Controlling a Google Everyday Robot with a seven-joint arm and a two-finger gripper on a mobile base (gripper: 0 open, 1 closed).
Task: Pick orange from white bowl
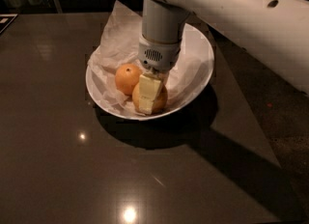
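The white bowl (198, 49), lined with crumpled white paper, stands on the dark table. The orange (161, 101), pale yellow-orange, lies at the bowl's front. A smaller, deeper-orange fruit (126, 78) lies just left of it, touching or nearly touching. My gripper (150, 95) reaches straight down from the white arm onto the orange and covers the fruit's top and front middle. The orange rests in the bowl.
The dark glossy table (72, 170) extends to the left and front of the bowl. The big white arm (241, 10) spans the upper right. The paper sticks up over the bowl's far left rim (120, 20). The table's right edge runs diagonally (251, 121).
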